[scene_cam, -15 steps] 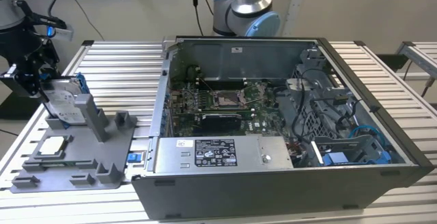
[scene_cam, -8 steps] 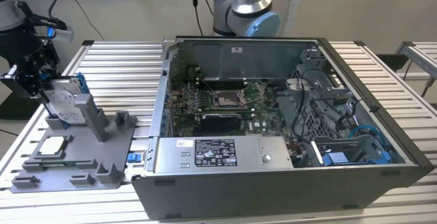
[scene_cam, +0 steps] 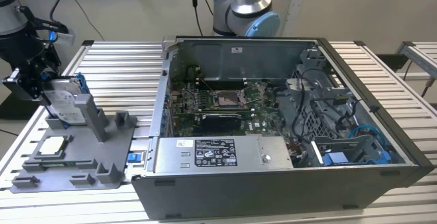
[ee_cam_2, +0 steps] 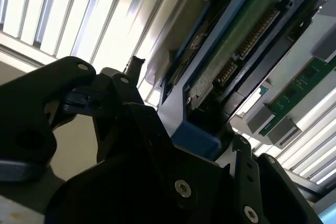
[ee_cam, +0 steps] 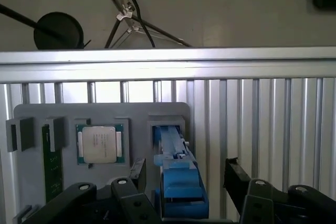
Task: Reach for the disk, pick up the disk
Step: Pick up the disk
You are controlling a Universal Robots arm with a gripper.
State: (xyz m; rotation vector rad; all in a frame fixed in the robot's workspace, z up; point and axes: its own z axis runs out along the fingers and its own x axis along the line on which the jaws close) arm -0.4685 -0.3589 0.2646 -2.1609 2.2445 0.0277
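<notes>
my hand (ee_cam: 184,167) is down at the disk (scene_cam: 63,101), which stands on edge in a slot of the grey holder tray (scene_cam: 82,168) at the exterior view's left. that is well apart from the open computer case (scene_cam: 273,183) on the slatted counter (scene_cam: 116,65). in the first wrist view my fingers (ee_cam: 137,170) sit wide, one on each side of the disk's blue bracket (ee_cam: 178,187). one is close to it and the other has a clear gap, so nothing is gripped yet. the small square chip (ee_cam: 100,144) lies flat in its own pocket just beside.

i judge the disk stiff and fairly heavy, smooth metal on the label face, with a bare circuit board (ee_cam_2: 226,51) on the other face, seen in the second wrist view. the best hold looks to be squarely across the two broad faces near the top edge, since a slip or knock could harm it.
</notes>
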